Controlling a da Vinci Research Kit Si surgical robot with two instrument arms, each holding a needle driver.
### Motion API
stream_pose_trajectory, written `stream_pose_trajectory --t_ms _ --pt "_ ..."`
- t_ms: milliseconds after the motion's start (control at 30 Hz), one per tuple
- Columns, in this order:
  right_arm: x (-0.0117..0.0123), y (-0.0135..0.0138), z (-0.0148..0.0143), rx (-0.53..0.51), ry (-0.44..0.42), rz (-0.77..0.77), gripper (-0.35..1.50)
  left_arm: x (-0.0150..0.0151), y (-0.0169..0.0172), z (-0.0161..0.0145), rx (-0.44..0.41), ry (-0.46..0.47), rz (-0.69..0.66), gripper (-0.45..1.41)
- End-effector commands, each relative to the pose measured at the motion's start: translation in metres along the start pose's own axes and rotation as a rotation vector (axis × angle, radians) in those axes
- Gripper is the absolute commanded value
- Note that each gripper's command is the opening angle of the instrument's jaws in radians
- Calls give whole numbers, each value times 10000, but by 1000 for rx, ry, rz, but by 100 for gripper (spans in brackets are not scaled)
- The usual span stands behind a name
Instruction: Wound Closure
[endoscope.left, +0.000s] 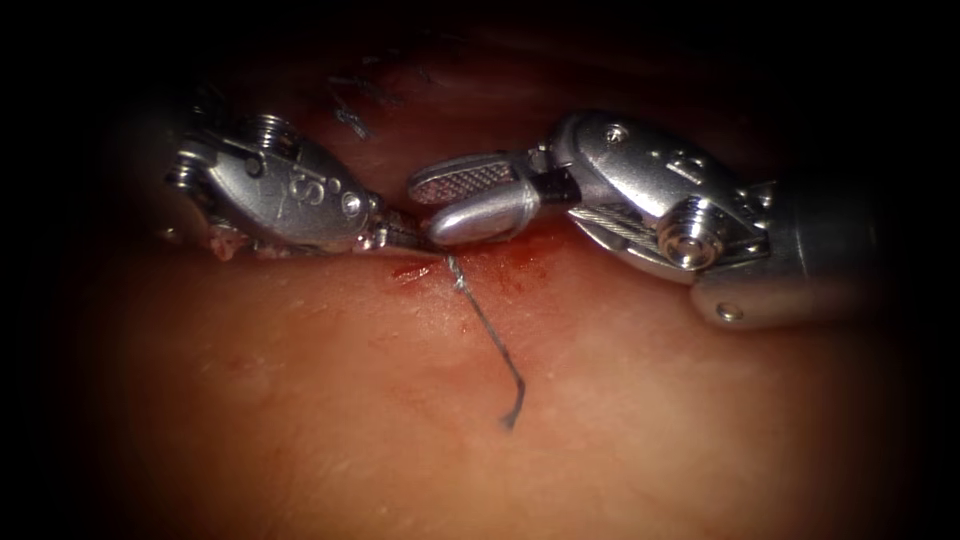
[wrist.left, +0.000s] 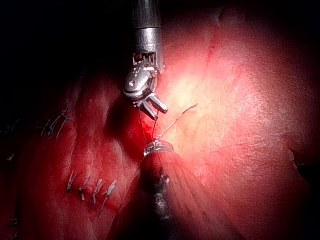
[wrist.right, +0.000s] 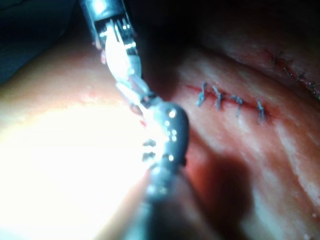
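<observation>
Two tools over the tissue (endoscope.left: 300, 400), tips meeting at the cut (endoscope.left: 415, 268). The right tool (endoscope.left: 462, 198) has its jaws parted, nothing between them. The left tool (endoscope.left: 400, 235) reaches to the cut; I cannot tell whether its jaws grip anything. One loose thread (endoscope.left: 490, 335) trails from the cut across the skin. Four finished stitches (wrist.right: 230, 102) sit beyond the tools. I cannot make out the needle. Red fluid (endoscope.left: 505, 255) stains the cut's edge.
</observation>
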Motion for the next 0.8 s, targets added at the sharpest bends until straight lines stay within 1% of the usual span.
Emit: stream_pose_trajectory --t_ms 33,67,133,200,233,300,333,400,500,533,600,633,667,800 --pt "-13 2 6 50 -39 9 24 1 3 10 0 0 -1 -45" --pt "-13 2 6 50 -39 9 24 1 3 10 0 0 -1 -45" --pt "-21 0 6 101 -80 13 27 2 5 10 -2 1 1 -45" --pt "-24 -1 6 118 -93 15 27 2 5 10 -3 1 2 -45" --pt "-28 -2 6 175 -126 20 34 2 5 11 -4 1 4 -45" --pt "-29 -3 5 234 -148 26 37 1 5 10 -5 2 6 -45" --pt "-30 -3 4 281 -168 30 39 1 6 10 -7 3 7 -45" --pt "-30 -3 2 321 -176 33 42 1 7 10 -9 3 9 -45" --pt "-31 -5 1 381 -187 37 42 2 8 9 -12 4 12 -45" --pt "-33 -7 1 422 -199 38 42 2 9 9 -13 5 14 -45" --pt "-34 -8 2 434 -206 44 44 2 10 9 -14 6 15 -45" --pt "-37 -14 3 483 -221 79 59 3 12 9 -18 7 19 -45" --pt "-39 -18 4 511 -228 103 59 3 13 8 -20 8 21 -45" --pt "-42 -25 5 546 -247 111 61 5 17 7 -23 9 25 -45"
